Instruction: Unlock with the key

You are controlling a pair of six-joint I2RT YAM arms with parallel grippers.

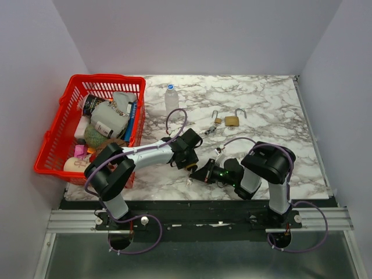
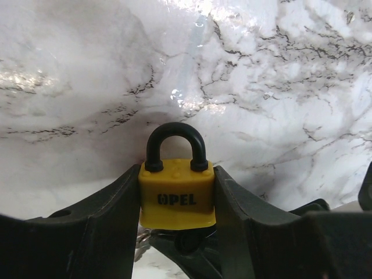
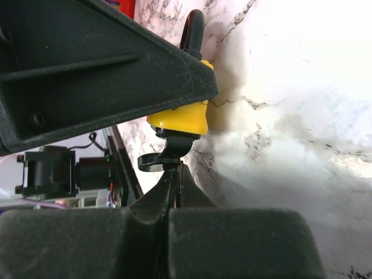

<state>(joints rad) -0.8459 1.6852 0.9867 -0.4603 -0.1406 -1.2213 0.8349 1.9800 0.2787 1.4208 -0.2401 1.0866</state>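
Surroundings on the marble table [image 1: 273,99]: water bottle [image 1: 171,97] upright toward the far side; brass padlock [image 1: 232,121] with shackle swung open, off to its right; small second lock [image 1: 216,118] just beside that; loose keys [image 1: 209,131] nearer the arms. None touching either gripper.

From above, work point near the front centre, masked by the two wrists meeting there. Seen clearly only from the wrist cameras: yellow padlock [image 2: 176,197], clamped by its sides in the left gripper [image 2: 176,174], fingers [image 2: 107,215] narrowed to the body's width, black shackle [image 2: 175,139] seated at both legs. At the underside of the body, black key [image 3: 152,162], pinched at the tips of the right gripper [image 3: 176,170], fingers pressed together. Blade not visible; probably in the keyway, junction in shadow. Upper left of the right wrist view filled by a left finger.

At the table's left edge, red basket [image 1: 49,142], packed: can [image 1: 90,104], white bottle [image 1: 107,121], green round item [image 1: 93,136], pink packet [image 1: 80,150]; rest indistinct.
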